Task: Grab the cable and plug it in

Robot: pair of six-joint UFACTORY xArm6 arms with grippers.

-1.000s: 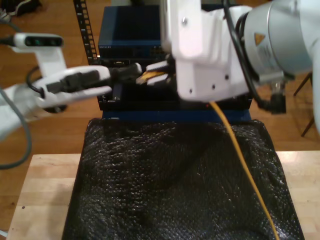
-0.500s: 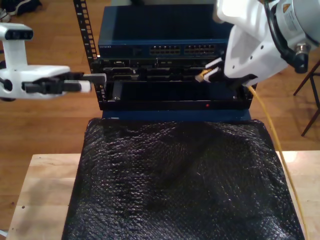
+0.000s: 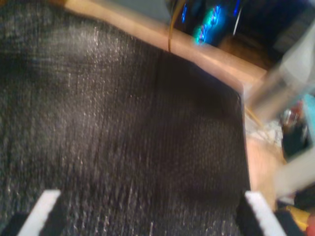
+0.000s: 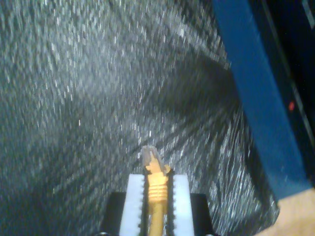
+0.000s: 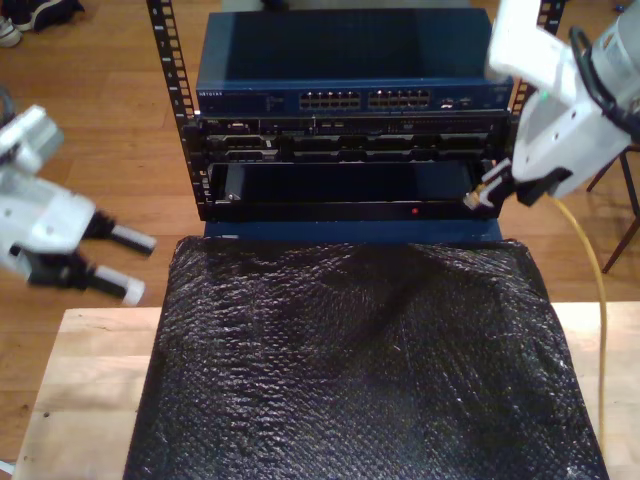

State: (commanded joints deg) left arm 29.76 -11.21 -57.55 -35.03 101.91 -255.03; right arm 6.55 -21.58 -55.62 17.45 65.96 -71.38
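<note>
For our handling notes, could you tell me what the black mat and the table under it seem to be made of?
The black mat looks like soft foam or bubble-type plastic sheet: its surface is dimpled and wrinkled, with a glossy sparkle. The table looks like pale wood with a smooth matte finish; faint grain shows, though laminate cannot be ruled out.

Blurred cable (image 3: 170, 30) beyond the mat; port labels on the switch (image 5: 345, 98) illegible

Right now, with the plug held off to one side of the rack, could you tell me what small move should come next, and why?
Probably carry my second gripper up and toward the exterior view's left, to the switch's ports. It grips the cable with the plug sticking out but beside the rack's edge, below the ports.
</note>
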